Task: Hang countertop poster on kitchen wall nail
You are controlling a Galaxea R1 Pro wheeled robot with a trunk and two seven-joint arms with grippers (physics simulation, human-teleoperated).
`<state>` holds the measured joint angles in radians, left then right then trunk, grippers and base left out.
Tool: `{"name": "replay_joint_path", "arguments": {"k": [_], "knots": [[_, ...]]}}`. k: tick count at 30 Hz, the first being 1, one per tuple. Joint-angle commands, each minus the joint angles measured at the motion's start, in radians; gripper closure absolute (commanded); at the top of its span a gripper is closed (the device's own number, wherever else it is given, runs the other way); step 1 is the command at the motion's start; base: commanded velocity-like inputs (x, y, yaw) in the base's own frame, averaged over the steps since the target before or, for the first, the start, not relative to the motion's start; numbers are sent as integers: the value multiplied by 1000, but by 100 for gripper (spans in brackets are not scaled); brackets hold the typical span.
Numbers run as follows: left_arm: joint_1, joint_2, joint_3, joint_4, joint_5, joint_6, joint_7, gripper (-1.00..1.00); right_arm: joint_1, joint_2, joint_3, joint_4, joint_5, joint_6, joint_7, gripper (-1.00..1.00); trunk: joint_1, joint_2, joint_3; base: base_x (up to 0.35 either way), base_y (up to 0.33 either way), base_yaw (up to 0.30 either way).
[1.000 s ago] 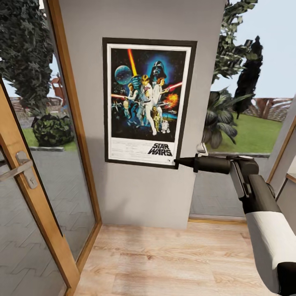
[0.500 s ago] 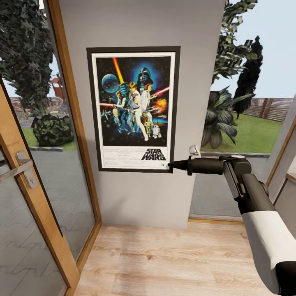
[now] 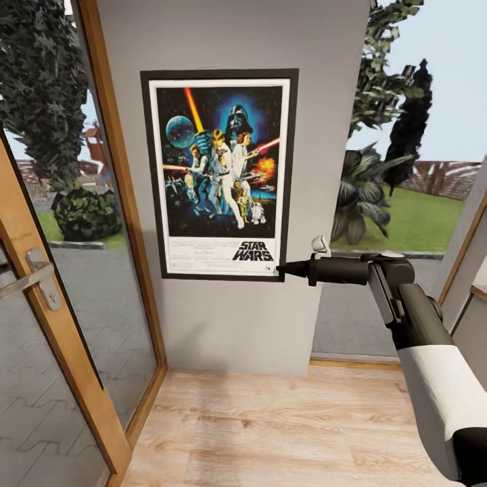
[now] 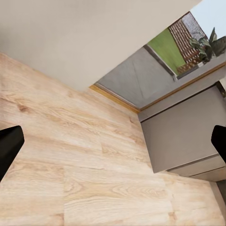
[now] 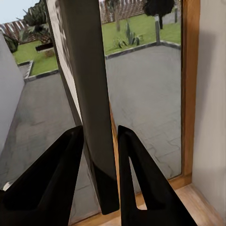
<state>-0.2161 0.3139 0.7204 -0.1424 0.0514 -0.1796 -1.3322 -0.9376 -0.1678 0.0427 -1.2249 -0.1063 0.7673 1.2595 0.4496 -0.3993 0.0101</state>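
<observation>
The poster (image 3: 220, 174) stands upright against the pale grey wall panel (image 3: 230, 325), its black frame square to the panel and its "STAR WARS" lettering at the bottom. The right gripper (image 3: 281, 269) reaches in level from the side and meets the poster at its lower corner, on the edge nearest the arm. In the right wrist view the poster (image 5: 89, 103) shows edge-on as a dark slab running away from the camera, with one black finger (image 5: 52, 181) pressed on each face, so the right gripper (image 5: 100, 176) is clamped on it. Everything of the poster but that corner lies above and beyond the fingertips. Beside the wall panel, on the far side from the arm, a wooden-framed glass door (image 3: 47, 284) with a metal handle stands; a window onto a lawn lies on the arm's side. The left gripper (image 4: 113, 141) hangs over the light wood floor (image 4: 70, 165), its two fingertips wide apart, nothing between them.
</observation>
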Motion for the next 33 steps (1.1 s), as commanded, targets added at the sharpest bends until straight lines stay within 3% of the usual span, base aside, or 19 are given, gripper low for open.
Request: {"name": "replay_joint_path", "arguments": {"k": [1,16,22,33], "knots": [[0,0,-4,1,5,-9,-1,-100,-1,-1,2,0,-8,8,-2,100,0,-1,0,0,0,0],[0,1,-5,1,5,-9,-1,-100,-15,0,-1,-4,-6,10,-6,100,0,-1,0,0,0,0],[0,1,-5,1,5,-9,-1,-100,-25,1,0,-4,-12,14,-58,100,0,-1,0,0,0,0],[0,1,-5,1,5,-9,-1,-100,-29,12,-1,-4,-15,15,-72,100,0,-1,0,0,0,0]]}}
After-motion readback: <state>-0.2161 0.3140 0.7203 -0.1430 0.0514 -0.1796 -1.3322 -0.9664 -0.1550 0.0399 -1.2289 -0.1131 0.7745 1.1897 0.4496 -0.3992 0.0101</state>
